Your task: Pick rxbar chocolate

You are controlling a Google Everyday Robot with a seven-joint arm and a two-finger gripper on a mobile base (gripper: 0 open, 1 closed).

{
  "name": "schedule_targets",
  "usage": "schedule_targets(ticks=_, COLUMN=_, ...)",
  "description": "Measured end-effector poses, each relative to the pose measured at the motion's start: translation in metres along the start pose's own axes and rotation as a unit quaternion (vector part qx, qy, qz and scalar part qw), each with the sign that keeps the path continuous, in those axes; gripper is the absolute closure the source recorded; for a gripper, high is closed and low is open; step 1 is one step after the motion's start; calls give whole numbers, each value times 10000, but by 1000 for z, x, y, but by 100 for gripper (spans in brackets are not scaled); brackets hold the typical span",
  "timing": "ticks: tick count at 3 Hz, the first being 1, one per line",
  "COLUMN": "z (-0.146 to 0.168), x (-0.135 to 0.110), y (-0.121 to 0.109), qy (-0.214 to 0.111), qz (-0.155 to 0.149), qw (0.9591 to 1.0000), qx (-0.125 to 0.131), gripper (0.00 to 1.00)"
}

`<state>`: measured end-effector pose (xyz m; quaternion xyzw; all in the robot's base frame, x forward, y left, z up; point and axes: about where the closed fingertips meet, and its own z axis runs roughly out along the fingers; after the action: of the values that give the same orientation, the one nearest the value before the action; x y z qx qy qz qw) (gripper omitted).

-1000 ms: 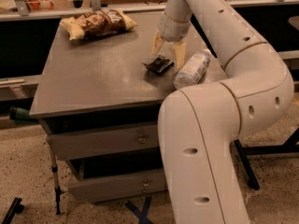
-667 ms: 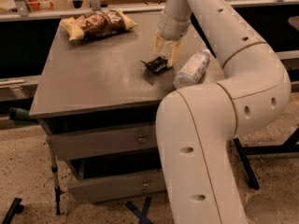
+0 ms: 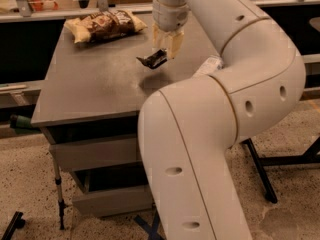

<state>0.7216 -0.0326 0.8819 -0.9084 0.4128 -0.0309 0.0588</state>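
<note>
The rxbar chocolate (image 3: 153, 60) is a small flat black wrapper, held tilted in the air above the grey table (image 3: 90, 86), with its shadow on the tabletop below. My gripper (image 3: 167, 50) hangs from the white arm over the table's middle right and is shut on the bar's right end.
A yellow-brown chip bag (image 3: 104, 25) lies at the table's back left. A clear plastic bottle (image 3: 208, 65) lies at the right edge, partly hidden by my arm. The table has drawers beneath. Shelving and rails stand behind it.
The gripper has risen with the bar, which has left the tabletop and now hangs above it.
</note>
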Motion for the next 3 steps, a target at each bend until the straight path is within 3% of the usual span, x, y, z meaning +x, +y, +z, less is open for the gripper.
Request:
schedule_targets(ticks=1, z=-43, x=-23, y=-2, qy=258, qz=309, qw=9991, qx=114, gripper=100)
schedule_targets(ticks=2, z=-88, x=-47, y=4, qy=-51, qz=802, qw=9953, qx=547, gripper=100)
schedule_targets(ticks=3, z=-97, x=-53, y=15, qy=-1144, qz=1558, qw=9774, qx=853, gripper=100)
